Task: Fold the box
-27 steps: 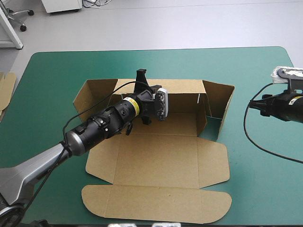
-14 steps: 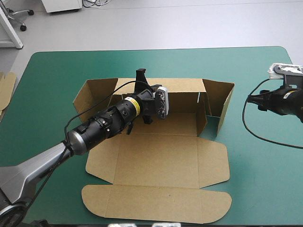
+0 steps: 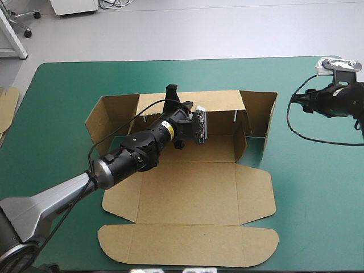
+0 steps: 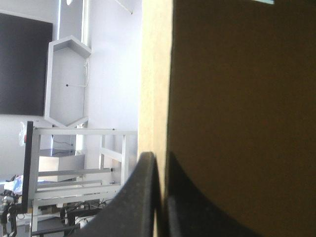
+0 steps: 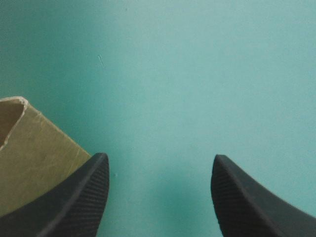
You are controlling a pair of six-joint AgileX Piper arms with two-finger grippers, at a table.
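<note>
High view first: one brown box [image 3: 187, 187] is seen lying mid-way on the teal-green tabletop [image 3: 62, 85]. Its long axis is run left to right, the far wall is stood up, the two end flaps at that wall are raised too, and the lid panels are left flat toward the near edge. The far wall is pinched from above by the left tool [image 3: 170, 91], a bit left of the wall's middle. In the left wrist view the black fingers [image 4: 143, 197] are shown all but together with the board's top edge caught between them, so it can fairly be called clamped on the box. The right tool [image 5: 160, 163] is held out past the box's right end over bare cover, its fingers spread well apart with nothing between them. Only a corner of brown board is caught beside one finger in the right wrist view. What matters, probably: the right end flap lies to the left of the right tool, and that arm is clearly the nearer one to it, while the left arm is tied up with the far wall. Tucking that flap is judged the likely next bit. Count-wise: one box, two tools, plus one edge of spare board [image 3: 7, 108] noticed at the tabletop's left edge.
</note>
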